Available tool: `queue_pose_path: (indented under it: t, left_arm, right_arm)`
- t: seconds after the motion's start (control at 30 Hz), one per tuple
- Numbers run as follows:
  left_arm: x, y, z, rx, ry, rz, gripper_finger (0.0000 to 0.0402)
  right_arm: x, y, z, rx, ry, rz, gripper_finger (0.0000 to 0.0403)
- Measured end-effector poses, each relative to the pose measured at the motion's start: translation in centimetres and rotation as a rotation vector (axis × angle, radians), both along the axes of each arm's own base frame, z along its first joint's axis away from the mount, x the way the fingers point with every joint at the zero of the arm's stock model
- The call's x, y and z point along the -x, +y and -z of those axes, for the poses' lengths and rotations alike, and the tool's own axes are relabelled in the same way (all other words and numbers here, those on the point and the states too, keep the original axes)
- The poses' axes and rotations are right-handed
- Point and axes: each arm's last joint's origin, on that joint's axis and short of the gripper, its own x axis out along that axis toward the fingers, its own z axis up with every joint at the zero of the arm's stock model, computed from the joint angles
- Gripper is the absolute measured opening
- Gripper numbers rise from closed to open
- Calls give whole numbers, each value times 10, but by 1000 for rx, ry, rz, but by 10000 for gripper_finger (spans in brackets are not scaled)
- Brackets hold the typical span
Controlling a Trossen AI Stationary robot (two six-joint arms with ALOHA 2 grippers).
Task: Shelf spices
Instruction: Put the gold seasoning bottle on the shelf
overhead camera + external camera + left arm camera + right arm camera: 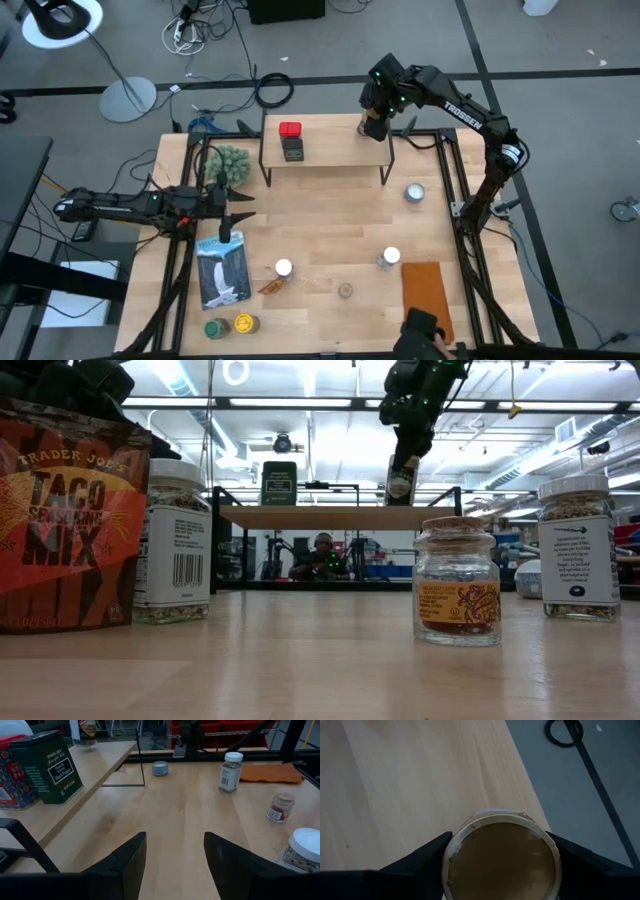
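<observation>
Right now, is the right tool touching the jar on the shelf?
Touching. The right wrist view shows the right tool with a finger pressed against each side of the jar, above the shelf.

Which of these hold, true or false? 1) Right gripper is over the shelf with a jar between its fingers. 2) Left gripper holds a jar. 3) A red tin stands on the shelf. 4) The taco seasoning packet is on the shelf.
1) True: the right gripper has a jar between its fingers, at the shelf end.
2) False: the left gripper is open and empty.
3) True: red tin.
4) False: the taco seasoning packet is on the table.
</observation>
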Motion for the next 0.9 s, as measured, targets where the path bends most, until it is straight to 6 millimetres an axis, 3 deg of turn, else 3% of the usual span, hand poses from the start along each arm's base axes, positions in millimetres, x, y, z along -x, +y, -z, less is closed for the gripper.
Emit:
queue_pose_path:
  t: [0.9]
  left_arm:
    - [0,0,0,-20,4,0,204]
  right_arm:
    - [-1,1,-1,-12,-24,39,319]
